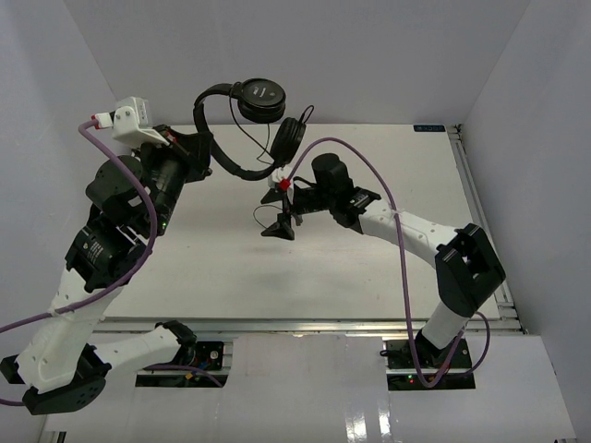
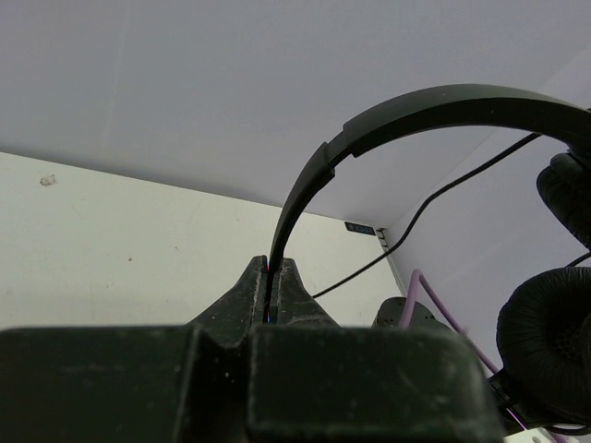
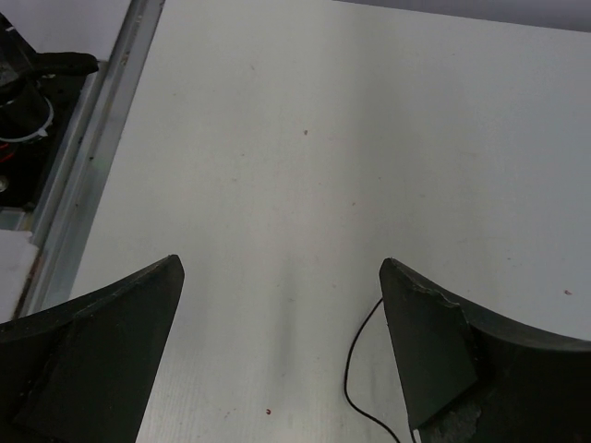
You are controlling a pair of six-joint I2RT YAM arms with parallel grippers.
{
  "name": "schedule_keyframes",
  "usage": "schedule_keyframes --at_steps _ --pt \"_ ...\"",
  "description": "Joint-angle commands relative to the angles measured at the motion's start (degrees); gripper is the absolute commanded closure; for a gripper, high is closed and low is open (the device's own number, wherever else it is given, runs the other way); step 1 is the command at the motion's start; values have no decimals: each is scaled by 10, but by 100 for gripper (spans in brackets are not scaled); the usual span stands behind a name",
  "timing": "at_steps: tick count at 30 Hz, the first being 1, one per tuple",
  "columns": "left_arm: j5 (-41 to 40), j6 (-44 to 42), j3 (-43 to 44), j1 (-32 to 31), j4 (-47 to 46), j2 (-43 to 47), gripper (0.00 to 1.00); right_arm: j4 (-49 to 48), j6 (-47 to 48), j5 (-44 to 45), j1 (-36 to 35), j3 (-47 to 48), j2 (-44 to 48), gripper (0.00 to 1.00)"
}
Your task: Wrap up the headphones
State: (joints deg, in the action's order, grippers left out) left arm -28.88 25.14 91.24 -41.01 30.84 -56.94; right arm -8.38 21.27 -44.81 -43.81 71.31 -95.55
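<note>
The black headphones (image 1: 259,100) hang in the air over the back left of the table, headband (image 2: 416,106) arching up and both padded earcups (image 2: 552,355) off to the right. My left gripper (image 2: 272,272) is shut on the middle of the headband, also seen from above (image 1: 205,152). The thin black cord (image 2: 443,194) trails from the earcups toward the table, and a loop of it lies on the white surface (image 3: 355,365). My right gripper (image 3: 282,266) stands wide open above the table with nothing between its fingers, just below the earcups (image 1: 282,217).
The white table (image 1: 369,268) is boxed in by white walls at the back and sides. A metal rail (image 1: 471,194) runs along its right edge, and another rail (image 3: 88,157) shows in the right wrist view. Purple arm cables (image 1: 397,240) loop over both arms.
</note>
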Motion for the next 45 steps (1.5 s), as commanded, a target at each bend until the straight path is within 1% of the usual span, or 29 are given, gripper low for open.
schedule_keyframes --at_steps 1,3,5,7,9,11,15,19,23,25,28,32,36,39,41,43,45 --pt "10 16 24 -2 -13 11 100 -45 44 22 11 10 -6 5" --pt "10 16 24 -2 -12 13 100 -20 78 -25 14 7 -3 1" --pt "10 15 24 -2 -12 14 100 38 142 -78 14 3 4 5" --pt "10 15 23 -2 -13 16 100 91 200 -101 14 -7 13 9" --pt "9 15 21 -1 -12 18 100 119 230 -87 15 -23 26 9" --pt "9 15 19 -2 -13 21 100 124 242 -74 19 -41 46 10" --pt "10 15 17 -2 -14 24 100 169 274 -70 29 -54 66 13" --pt "12 17 13 -2 -16 25 100 168 272 -30 36 -59 65 17" --pt "13 18 14 -2 -16 27 100 97 194 62 44 -49 45 19" --pt "12 18 15 -2 -13 28 100 40 145 107 50 -39 26 18" --pt "9 18 15 -2 -11 30 100 4 111 157 51 -9 -6 13" --pt "10 21 12 -2 -8 32 100 -4 100 169 51 31 -68 9" --pt "9 23 13 -2 -6 29 100 -29 96 155 50 66 -120 11" --pt "10 25 19 -2 -3 24 100 -34 88 172 50 97 -151 17" --pt "9 26 18 -2 -1 24 100 -33 86 175 52 104 -159 26" --pt "7 27 16 -2 -1 26 100 -31 85 161 53 96 -154 41" --pt "4 27 9 -2 -3 29 100 -31 85 135 54 82 -137 61"
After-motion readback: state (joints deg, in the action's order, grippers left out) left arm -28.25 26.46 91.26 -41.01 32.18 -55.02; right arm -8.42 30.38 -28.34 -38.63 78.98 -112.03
